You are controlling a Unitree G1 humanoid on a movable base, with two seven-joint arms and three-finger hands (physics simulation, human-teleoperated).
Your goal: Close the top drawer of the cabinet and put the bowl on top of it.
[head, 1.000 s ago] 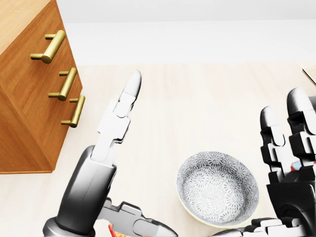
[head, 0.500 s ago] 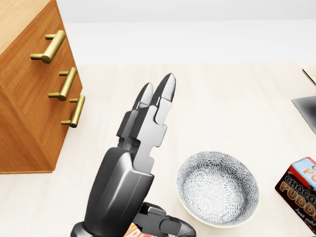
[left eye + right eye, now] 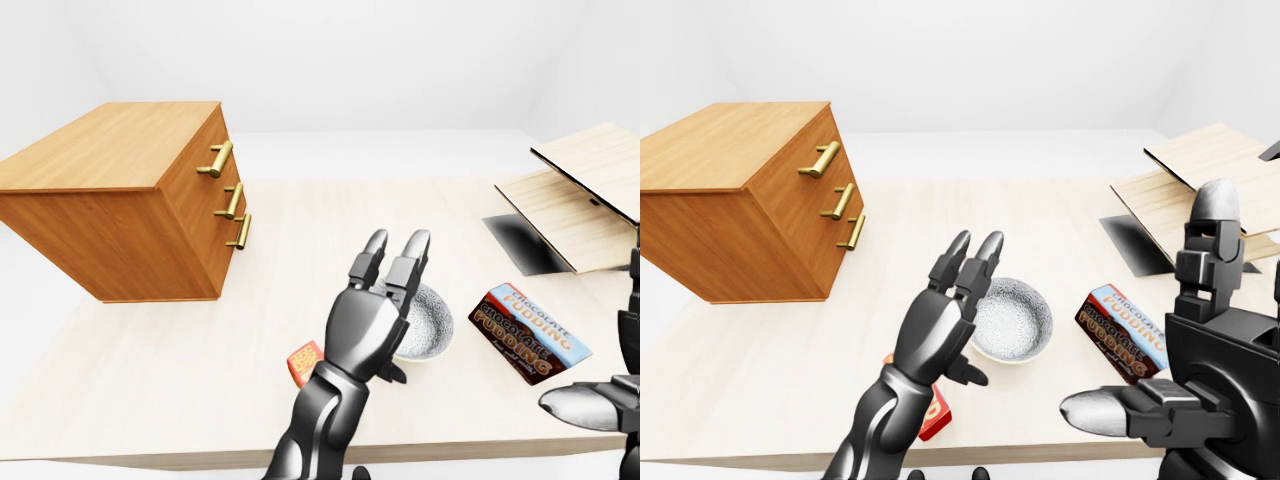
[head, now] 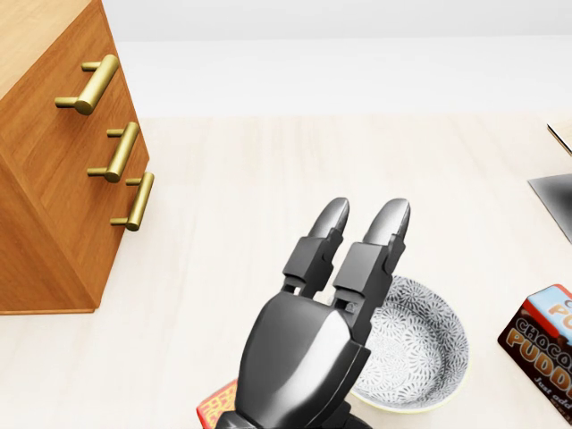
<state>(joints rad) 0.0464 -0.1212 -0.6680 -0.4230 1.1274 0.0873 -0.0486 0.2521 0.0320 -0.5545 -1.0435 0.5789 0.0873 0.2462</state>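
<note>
The wooden cabinet (image 3: 150, 200) stands at the left of the table, with three gold handles (image 3: 215, 160) on its face; all three drawer fronts look flush. The grey patterned bowl (image 3: 1015, 320) sits upright on the table right of the view's middle. My left hand (image 4: 362, 214) hovers over the bowl's left rim with its fingers stretched out and open, hiding part of the bowl (image 4: 424, 344) in the head view. My right hand (image 3: 1170, 320) is raised at the right edge of the right-eye view, open and holding nothing, apart from the bowl.
A chocolate pudding box (image 3: 530, 335) lies right of the bowl. A small red-orange packet (image 3: 303, 362) lies by my left wrist. An open light-wood box (image 3: 580, 195) with raised flaps stands at the far right. The table's near edge (image 3: 150, 455) runs along the bottom.
My left hand has swung right and turned, from beside the bowl to over its left rim. My right hand has dropped out of the head view, uncovering the pudding box.
</note>
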